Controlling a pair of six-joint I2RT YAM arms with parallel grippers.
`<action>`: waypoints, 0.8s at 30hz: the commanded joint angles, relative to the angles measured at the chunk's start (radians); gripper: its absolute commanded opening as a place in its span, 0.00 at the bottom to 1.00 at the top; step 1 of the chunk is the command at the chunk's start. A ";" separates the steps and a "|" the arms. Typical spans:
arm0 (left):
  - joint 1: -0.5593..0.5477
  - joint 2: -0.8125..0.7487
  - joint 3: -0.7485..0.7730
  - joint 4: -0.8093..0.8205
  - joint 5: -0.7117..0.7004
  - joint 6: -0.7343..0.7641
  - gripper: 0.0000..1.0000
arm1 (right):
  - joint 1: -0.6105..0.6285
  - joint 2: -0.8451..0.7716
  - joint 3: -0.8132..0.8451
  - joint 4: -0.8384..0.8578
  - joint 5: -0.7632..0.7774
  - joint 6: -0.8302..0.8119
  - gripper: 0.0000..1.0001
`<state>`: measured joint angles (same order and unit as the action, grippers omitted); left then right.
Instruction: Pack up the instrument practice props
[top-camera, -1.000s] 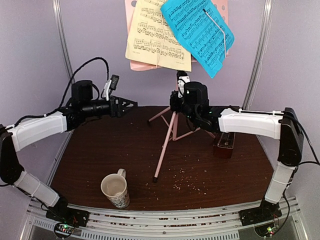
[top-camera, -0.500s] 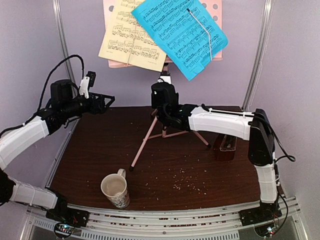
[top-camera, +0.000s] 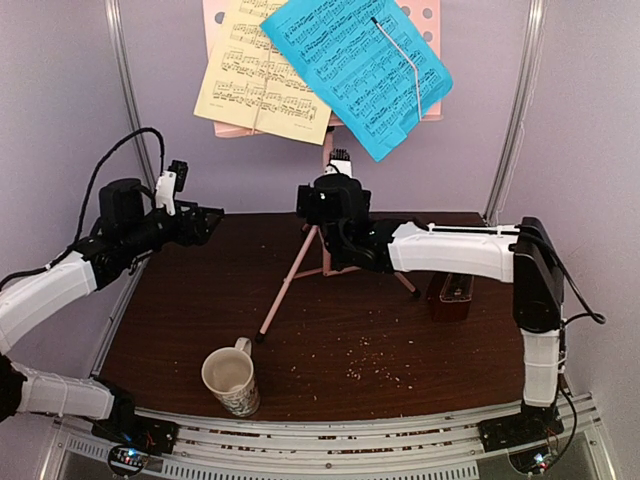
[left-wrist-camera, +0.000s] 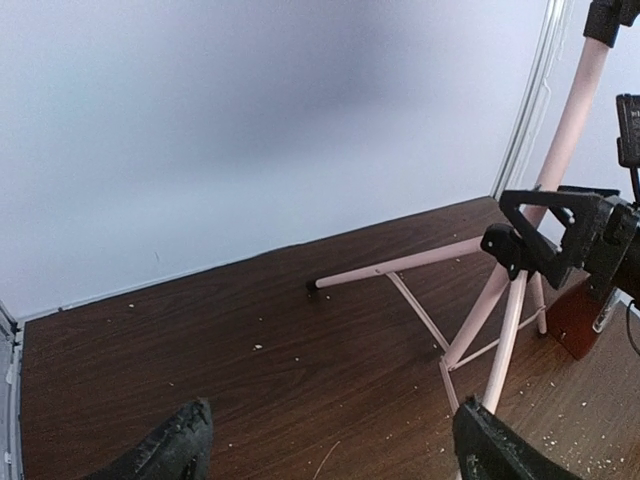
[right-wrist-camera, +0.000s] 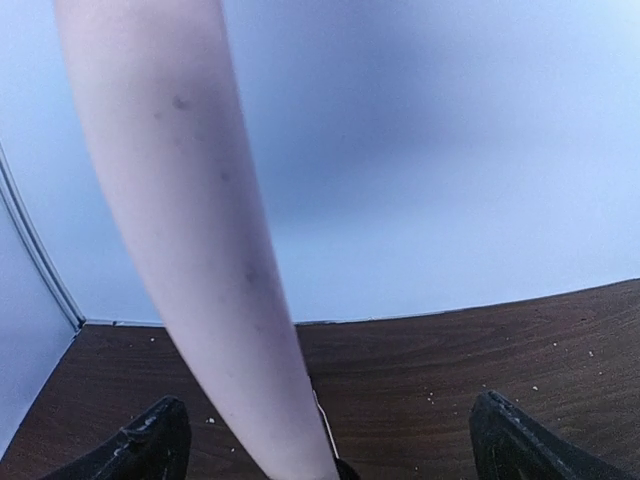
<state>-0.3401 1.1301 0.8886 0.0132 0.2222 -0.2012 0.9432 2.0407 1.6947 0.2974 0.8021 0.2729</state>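
Observation:
The pink music stand (top-camera: 291, 282) rests on its tripod legs at the middle of the table. Its desk (top-camera: 425, 18) at the top edge carries a pale-yellow sheet (top-camera: 258, 78) and a blue sheet (top-camera: 350, 62). My right gripper (top-camera: 320, 196) is open around the stand's pole (right-wrist-camera: 200, 250), which passes between its wide-apart fingers (right-wrist-camera: 152, 445) closer to the left one. To the stand's left, my left gripper (top-camera: 207, 222) hangs open and empty; its view takes in the tripod legs (left-wrist-camera: 400, 265). The dark red-brown metronome (top-camera: 450, 296) sits at the right, behind my right forearm.
A cream patterned mug (top-camera: 232, 380) stands near the table's front edge, left of centre. Crumbs are scattered over the brown table (top-camera: 420, 350). Metal frame posts (top-camera: 128, 100) rise at both back corners against the pale wall.
My right gripper carried the stand leftward while shut on its pole, then opened around it. My left arm drew back to the left.

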 joint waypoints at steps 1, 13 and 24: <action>0.001 -0.086 -0.041 0.114 -0.103 0.022 0.86 | 0.005 -0.114 -0.117 0.060 -0.085 0.012 1.00; 0.003 -0.238 -0.031 0.129 0.071 -0.070 0.84 | -0.015 -0.532 -0.683 0.104 -0.298 0.068 1.00; 0.012 -0.145 0.223 0.112 0.509 -0.368 0.61 | -0.012 -0.883 -0.630 -0.145 -0.853 0.163 0.96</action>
<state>-0.3370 0.9298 1.0309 0.0765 0.5484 -0.4309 0.9195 1.1732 0.9741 0.2462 0.1795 0.4095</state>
